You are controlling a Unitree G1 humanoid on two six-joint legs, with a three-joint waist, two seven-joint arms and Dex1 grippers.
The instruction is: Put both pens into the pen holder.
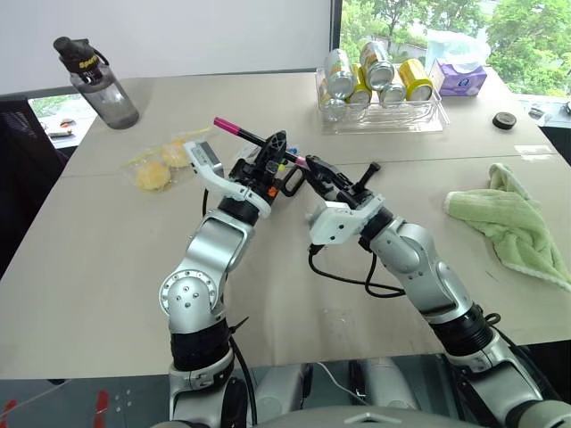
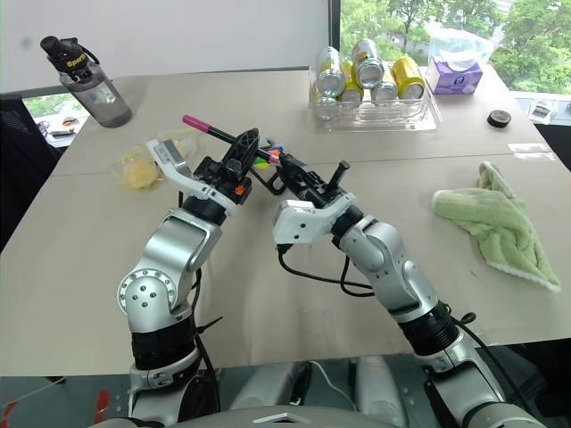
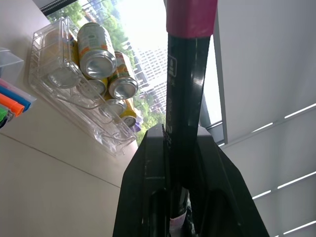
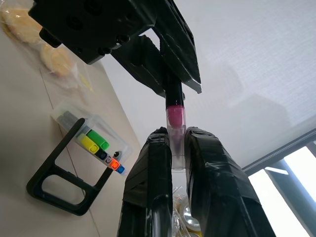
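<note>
One pen [image 1: 241, 134], black-bodied with a magenta-pink end, is held slanting in the air above the table's middle. My left gripper [image 1: 270, 150] is shut on its black body [image 3: 182, 98]. My right gripper [image 4: 175, 133] is shut on the pen's other end, a clear cap over a pink tip [image 4: 174, 116], so the two grippers meet nose to nose. The pen holder [image 4: 59, 182], a black loop stand with a clear part [image 4: 91, 138] holding short coloured markers, stands on the table just beyond the grippers. From the head views it is mostly hidden behind them.
A clear tray of cans [image 1: 379, 116] stands at the back right, with a tissue box [image 1: 459, 76] beside it. A water bottle [image 1: 98, 85] is at the back left. A bag of yellow items [image 1: 161, 165] lies left of the grippers, a green cloth [image 1: 508, 223] to the right.
</note>
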